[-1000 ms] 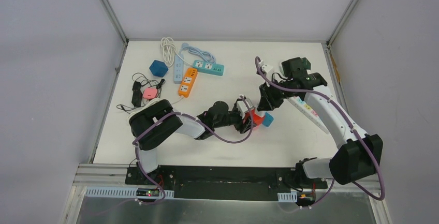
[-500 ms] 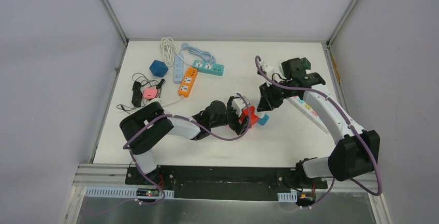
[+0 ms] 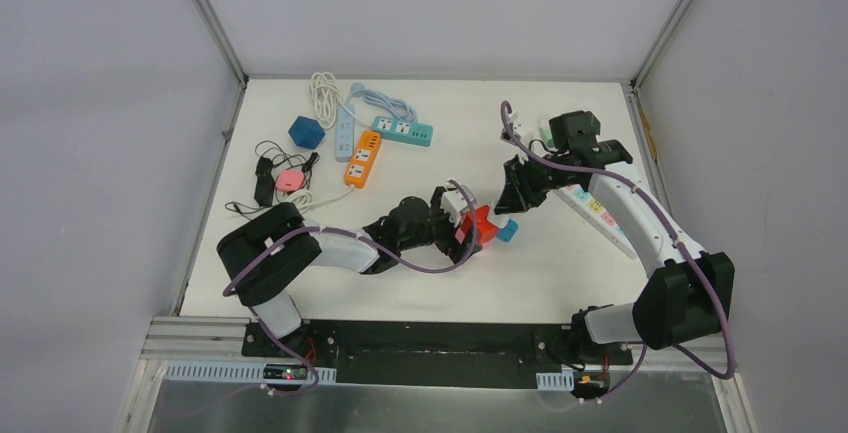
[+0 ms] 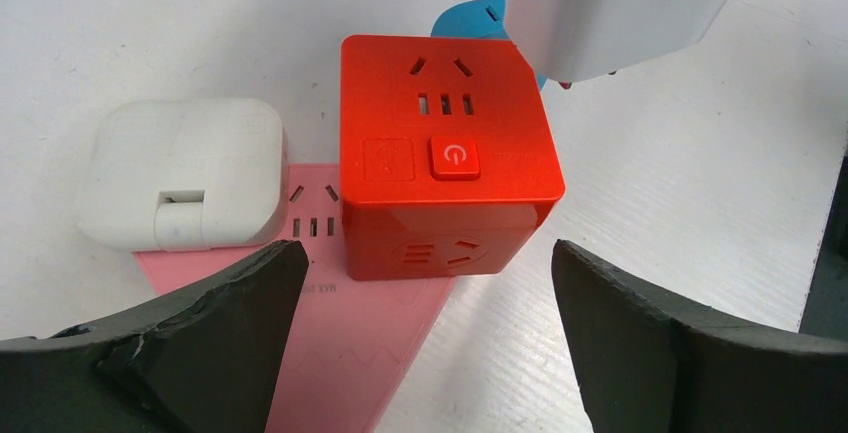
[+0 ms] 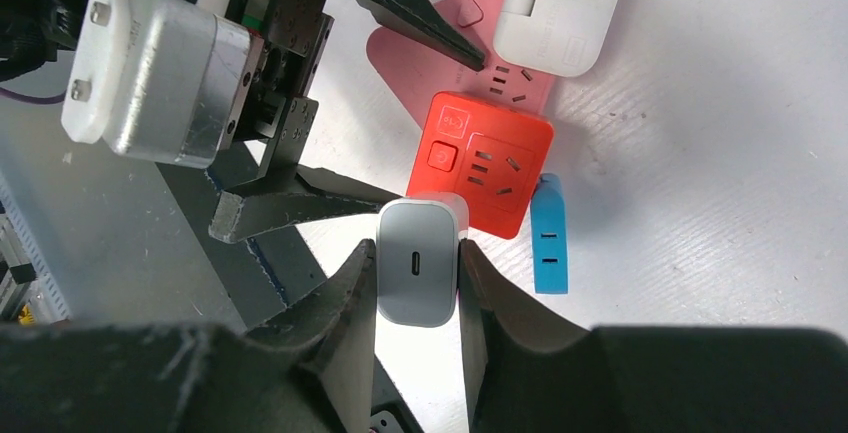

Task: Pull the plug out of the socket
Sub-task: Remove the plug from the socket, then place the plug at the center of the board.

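Overhead, well to the left of the left gripper [image 3: 470,221], I note a blue cube [image 3: 306,132], an orange power strip [image 3: 363,159] and a teal power strip [image 3: 403,131] lying on the white table [image 3: 560,273].

Left gripper: its jaws stand wide apart, holding nothing. In the left wrist view the two dark fingers [image 4: 230,293] flank the red socket cube [image 4: 440,143] with bare gaps on both sides. The cube sits squarely between and just ahead of the fingertips. Its upper face shows a power button and empty slots. To the left of the cube, just beside it, rests a white adapter [image 4: 185,168]. Both sit on a pink strip [image 4: 340,353], which runs under the left finger. A blue piece [image 4: 470,18] shows behind the cube's far edge.

Right gripper [image 5: 418,253]: clamped on the plug [image 5: 418,278], a grey-white block pinched between both fingers, port end toward the wrist camera. From the left wrist view the plug hangs above the cube's far right corner, metal tips showing beneath it — off the cube's upper face. The blue piece lies just right of the cube, ahead of the right gripper.
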`<state>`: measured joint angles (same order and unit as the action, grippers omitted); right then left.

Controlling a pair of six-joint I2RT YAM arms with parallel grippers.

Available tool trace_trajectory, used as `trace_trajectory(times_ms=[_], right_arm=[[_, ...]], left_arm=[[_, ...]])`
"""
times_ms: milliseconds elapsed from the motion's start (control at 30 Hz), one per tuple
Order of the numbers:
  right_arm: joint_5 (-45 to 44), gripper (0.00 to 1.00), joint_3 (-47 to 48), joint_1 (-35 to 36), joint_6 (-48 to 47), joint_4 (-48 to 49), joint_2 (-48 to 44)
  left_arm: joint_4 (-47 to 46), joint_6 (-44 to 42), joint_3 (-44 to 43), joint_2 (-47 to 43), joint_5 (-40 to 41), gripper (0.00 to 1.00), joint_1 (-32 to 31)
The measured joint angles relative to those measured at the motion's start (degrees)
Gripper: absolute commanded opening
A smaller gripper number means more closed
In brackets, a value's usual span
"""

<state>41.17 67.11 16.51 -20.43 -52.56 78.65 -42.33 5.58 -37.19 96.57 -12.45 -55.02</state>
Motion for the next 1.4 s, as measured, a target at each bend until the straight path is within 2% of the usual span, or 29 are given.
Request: trace_trajectory(times_ms=[500,933,1400], right_arm=[[3.6,0.0,-0.2,-1.0,0.9,0.0,0.0],[10.8,0.0,-0.5,-2.2,4.3,1.6,1.2],[16.5,0.0,-2.3,-3.3,11.4,6.3,4.0]], left_arm=[[1.3,0.7,4.3,-7.6,0.9,0.99,0.0],[-0.2,0.8,7.1,-17.4,0.8,0.99,0.0],[-3.1,6.7,0.3,-12.9,1.7,0.93,-0.1]])
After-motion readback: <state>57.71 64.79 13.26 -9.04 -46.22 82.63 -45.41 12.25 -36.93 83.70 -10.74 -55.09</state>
